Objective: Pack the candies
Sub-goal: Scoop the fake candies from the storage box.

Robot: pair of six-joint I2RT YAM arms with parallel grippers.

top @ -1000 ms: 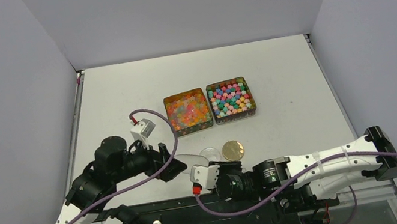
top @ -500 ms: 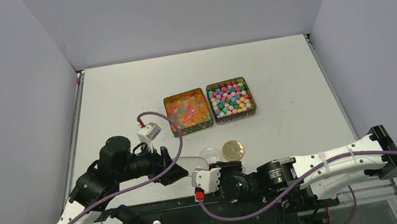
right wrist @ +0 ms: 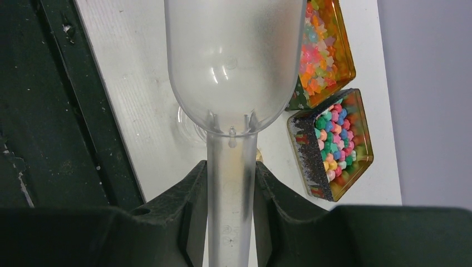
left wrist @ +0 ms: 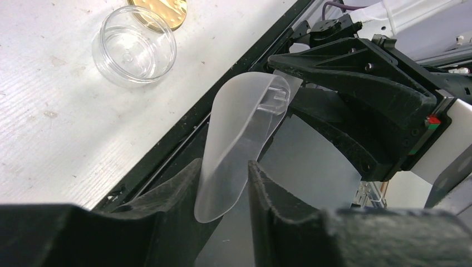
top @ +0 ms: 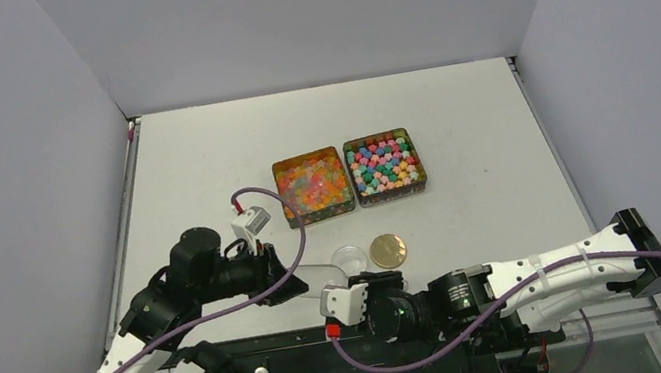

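Left gripper (left wrist: pixel 222 171) is closing from wide open onto the scoop (left wrist: pixel 240 125) bowl; its fingers now near both sides. Right gripper (right wrist: pixel 231 173) stays clamped on the scoop handle and has barely moved, over the table's near edge. Both arms are at the scoop: judged a handover or regrip, scooping not begun. Candies (top: pixel 313 186) lie untouched in two tins (top: pixel 392 197) at 12 o'clock of the jar (top: pixel 349 257). Lid (top: pixel 388 250) at its 3 o'clock. Jar empty.
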